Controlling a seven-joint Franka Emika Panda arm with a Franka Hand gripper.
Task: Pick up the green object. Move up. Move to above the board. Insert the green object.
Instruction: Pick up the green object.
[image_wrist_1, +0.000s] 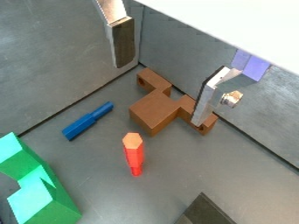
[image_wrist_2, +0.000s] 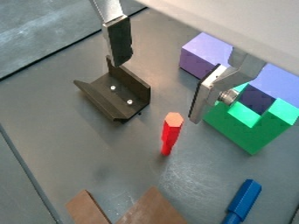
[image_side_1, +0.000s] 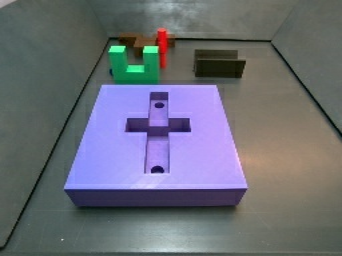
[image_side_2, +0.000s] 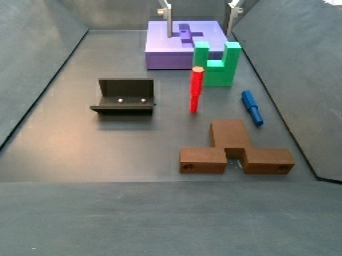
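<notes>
The green object (image_wrist_2: 260, 122) is a bright green U-shaped block standing on the floor beside the board, with the upright red peg (image_wrist_2: 170, 133) next to it. It also shows in both side views (image_side_1: 135, 60) (image_side_2: 222, 62) and in a wrist view (image_wrist_1: 30, 188). The board (image_side_1: 160, 140) is a large purple slab with a cross recess and two round holes; it also shows in a side view (image_side_2: 181, 45). My gripper (image_wrist_2: 166, 68) (image_wrist_1: 163, 70) is open and empty, high above the floor. Only its fingertips (image_side_2: 166, 8) show in a side view.
The dark fixture (image_wrist_2: 114, 94) (image_side_2: 126, 97) stands on the floor. A brown stepped block (image_wrist_1: 163, 105) (image_side_2: 234, 150) and a blue peg (image_wrist_1: 89, 121) (image_side_2: 250, 107) lie on the floor. The red peg (image_side_2: 197, 88) stands upright. Grey walls enclose the floor.
</notes>
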